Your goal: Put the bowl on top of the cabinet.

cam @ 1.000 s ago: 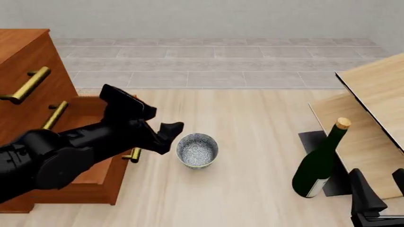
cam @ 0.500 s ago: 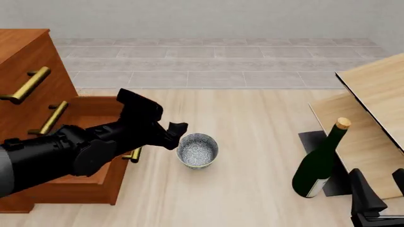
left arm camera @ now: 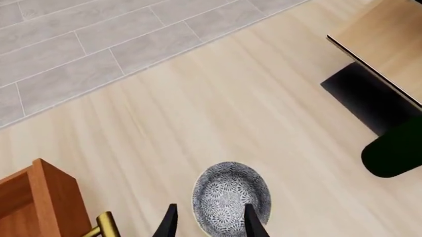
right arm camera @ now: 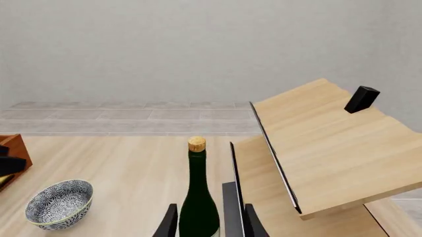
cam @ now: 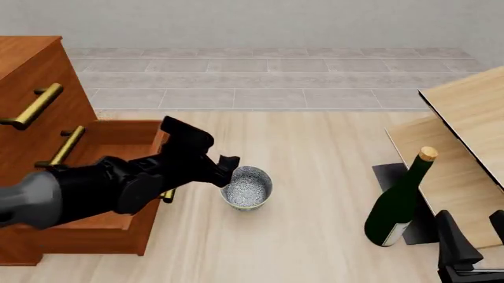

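The bowl (cam: 246, 187) is small, deep and grey-white speckled, and stands upright on the pale wood floor just right of the cabinet (cam: 32, 88). That cabinet is reddish-brown with brass bar handles, and its lower drawer (cam: 118, 144) is pulled out. My left gripper (cam: 226, 167) hovers open at the bowl's left rim. In the left wrist view the bowl (left arm camera: 231, 197) lies under the gripper (left arm camera: 211, 224): one finger is over its inside and the other outside its rim. My right gripper (cam: 475, 229) is open at the lower right, holding nothing.
A dark green wine bottle (cam: 398, 203) with a cork stands right of the bowl, ahead of the right gripper (right arm camera: 211, 224). Pale light-wood furniture (cam: 464, 118) with black edging fills the right side, with a small black block (right arm camera: 362, 98) on it. Grey tiles lie beyond.
My left arm has swung to the right and lower, bringing its gripper from beside the drawer front up to the bowl's rim. The bowl, bottle and right arm have not moved.
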Motion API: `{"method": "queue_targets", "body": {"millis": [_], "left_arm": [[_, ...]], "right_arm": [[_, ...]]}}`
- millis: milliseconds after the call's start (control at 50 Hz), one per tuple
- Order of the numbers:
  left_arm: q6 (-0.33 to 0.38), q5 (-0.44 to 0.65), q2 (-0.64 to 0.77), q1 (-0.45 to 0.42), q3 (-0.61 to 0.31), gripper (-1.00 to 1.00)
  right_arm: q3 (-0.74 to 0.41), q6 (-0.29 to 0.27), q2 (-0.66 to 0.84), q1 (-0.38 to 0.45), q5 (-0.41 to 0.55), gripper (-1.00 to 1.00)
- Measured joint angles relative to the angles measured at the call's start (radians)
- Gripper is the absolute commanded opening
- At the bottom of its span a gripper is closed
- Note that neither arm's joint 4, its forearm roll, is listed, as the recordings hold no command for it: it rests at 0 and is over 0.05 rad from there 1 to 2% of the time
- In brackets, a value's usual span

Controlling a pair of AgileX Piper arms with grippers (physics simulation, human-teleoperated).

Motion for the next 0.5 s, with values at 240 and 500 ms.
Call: {"method": "queue_targets", "body": {"millis": [240, 500], "left_arm": [[0.004, -0.039, 0.060, 0.011, -0.005, 1.00], [0.014, -0.079, 0.122, 0.020, -0.011, 1.00]], "right_arm": [[0.000, 0.000, 0.000, 0.000, 0.000, 1.00], [0.000, 0.000, 0.000, 0.000, 0.000, 1.00]]}}
